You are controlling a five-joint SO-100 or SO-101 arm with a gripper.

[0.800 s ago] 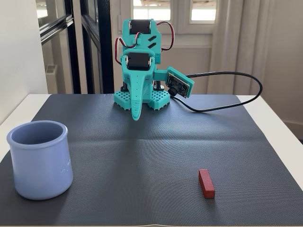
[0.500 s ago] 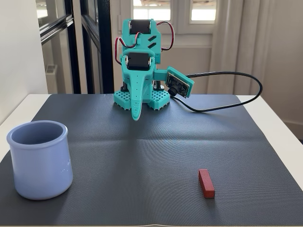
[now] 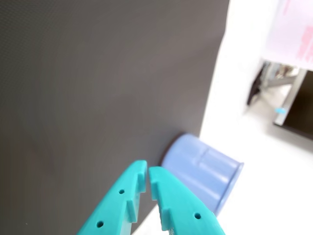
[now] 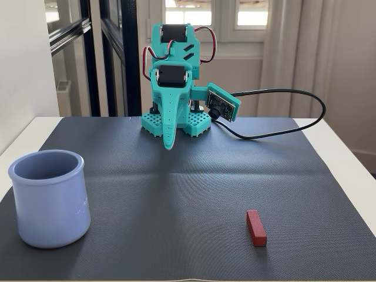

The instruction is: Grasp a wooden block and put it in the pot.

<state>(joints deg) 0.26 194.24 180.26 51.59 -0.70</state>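
The teal plastic gripper [image 4: 168, 144] hangs folded at the arm's base, its tapered fingers nearly touching with nothing between them. The wooden block [image 4: 256, 227], a small red bar with square ends, lies flat on the ribbed dark mat [image 4: 194, 188], well forward and right of the gripper in the fixed view. The smooth lavender pot [image 4: 49, 197], thick-rimmed, stands upright forward and left.

mat [image 4: 176, 194]: dark grey, fine ribbed weave, covers most of the table, front edge slightly lifted | table [image 4: 346, 164]: white, bare strips at both sides | cable [image 4: 294, 97]: black, loops over the table's back right | windows [image 4: 252, 12]: bright, behind | wall [image 4: 23, 59]: white, left
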